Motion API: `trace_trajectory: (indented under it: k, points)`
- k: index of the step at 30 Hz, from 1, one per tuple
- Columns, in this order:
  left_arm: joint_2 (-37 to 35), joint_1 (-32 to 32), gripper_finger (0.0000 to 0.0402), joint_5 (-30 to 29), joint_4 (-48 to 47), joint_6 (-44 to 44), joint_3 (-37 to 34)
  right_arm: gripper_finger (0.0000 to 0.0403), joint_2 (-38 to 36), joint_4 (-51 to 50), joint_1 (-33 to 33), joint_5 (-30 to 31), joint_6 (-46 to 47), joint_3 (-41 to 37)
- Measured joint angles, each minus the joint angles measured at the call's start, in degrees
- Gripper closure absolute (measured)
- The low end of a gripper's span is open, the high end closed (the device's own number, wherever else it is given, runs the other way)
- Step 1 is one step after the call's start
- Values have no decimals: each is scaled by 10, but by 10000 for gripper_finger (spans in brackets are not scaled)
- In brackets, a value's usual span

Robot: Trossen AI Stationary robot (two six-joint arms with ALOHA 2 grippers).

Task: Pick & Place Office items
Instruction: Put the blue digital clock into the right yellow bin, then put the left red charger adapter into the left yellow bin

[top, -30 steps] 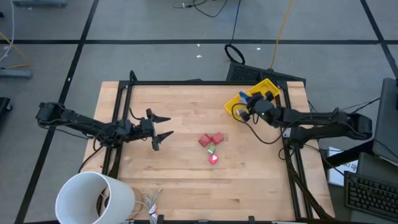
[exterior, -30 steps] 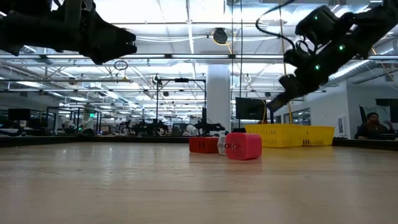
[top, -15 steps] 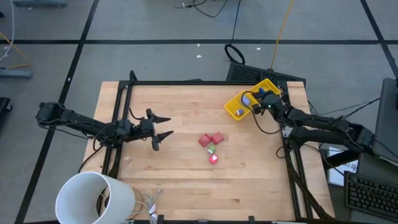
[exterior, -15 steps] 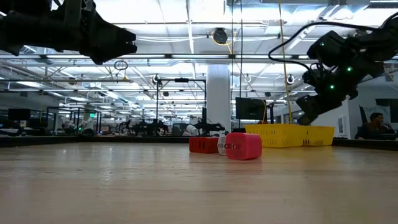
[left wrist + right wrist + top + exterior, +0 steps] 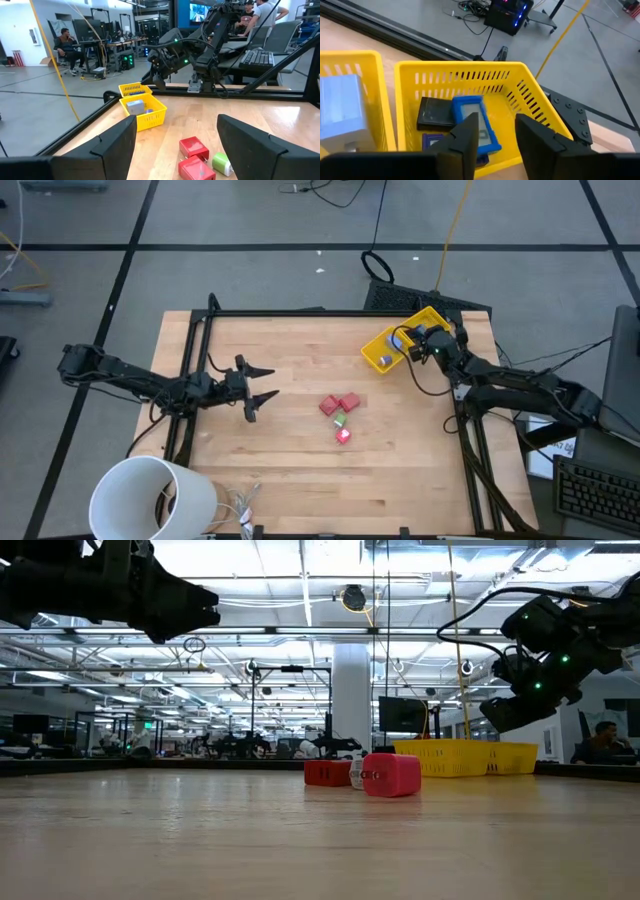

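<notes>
Over the yellow bin [image 5: 403,340] at the counter's [image 5: 300,470] far right corner, the right end effector [image 5: 412,343] hangs with fingers [image 5: 465,137] slightly apart, holding nothing. In the right wrist view, the bin compartment below it holds a blue-framed rectangle [image 5: 472,120], tilted, overlapping a black rectangle [image 5: 436,116], plus a dark blue piece [image 5: 437,142] partly hidden by the fingers; the next compartment holds a pale blue block [image 5: 340,107]. Mid-counter, two red blocks [image 5: 340,404] sit side by side, touching or nearly so, a green bit [image 5: 340,419] just beside them on the near side, and a bright pink-red bit [image 5: 343,436] a little nearer the front edge. In the low view the red blocks [image 5: 372,773] stand well in front of the bin [image 5: 465,756]. Left end effector [image 5: 262,385] waits over the counter's left half, wide open, empty, pointing toward the red blocks. White cylinder [image 5: 150,498] sits at the near left corner. People are seated in the room behind.
</notes>
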Motion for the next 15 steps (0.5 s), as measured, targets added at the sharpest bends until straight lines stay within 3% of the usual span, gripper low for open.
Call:
trace_trajectory:
  k: [8,11,15]
  points:
    - [0,0,128,0,0,-37,0,255,0,25,2,-23,14,0]
    - [0,0,128,-2,0,-47,0,253,0,49,3,-105,24,0]
    - [0,0,128,-2,0,-54,0,258,0,103,3,-259,51,0]
